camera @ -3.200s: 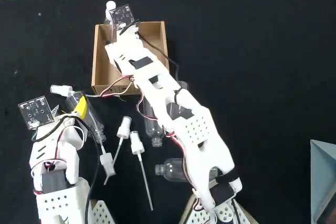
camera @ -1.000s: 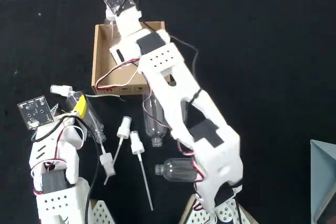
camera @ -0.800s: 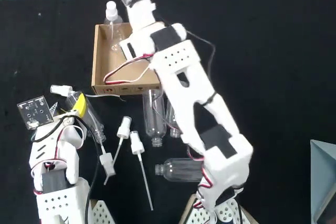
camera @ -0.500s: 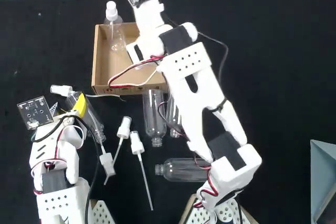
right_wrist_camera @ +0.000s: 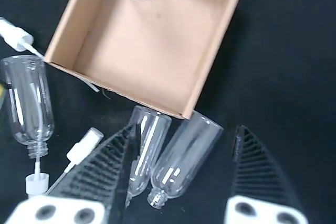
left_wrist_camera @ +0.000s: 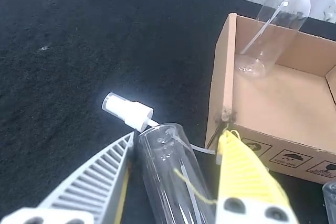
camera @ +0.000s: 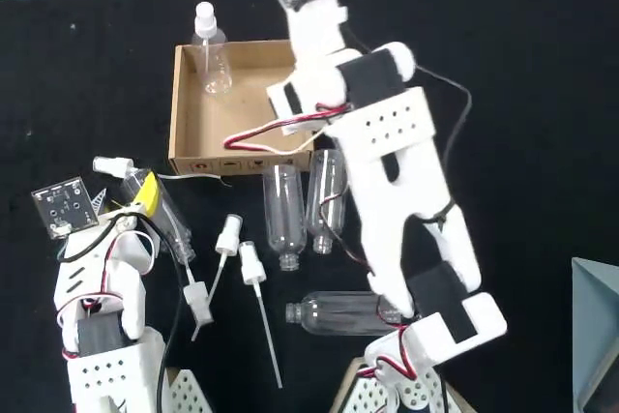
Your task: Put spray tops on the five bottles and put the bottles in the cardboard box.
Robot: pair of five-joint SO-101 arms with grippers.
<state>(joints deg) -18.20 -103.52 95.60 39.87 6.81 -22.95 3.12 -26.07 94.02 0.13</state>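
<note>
My left pincer (left_wrist_camera: 177, 136) is part open and empty above a bottle (left_wrist_camera: 173, 182) beside the box (left_wrist_camera: 226, 77), presumably for capping, while my right pincer (right_wrist_camera: 186, 128) hangs above the box with its jaws apart, free to fetch another.

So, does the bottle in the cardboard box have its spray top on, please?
On: a white spray top caps the bottle.

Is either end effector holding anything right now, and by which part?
The left end effector is part open above a clear bottle and holds nothing. The right end effector is open and holds nothing.
</note>
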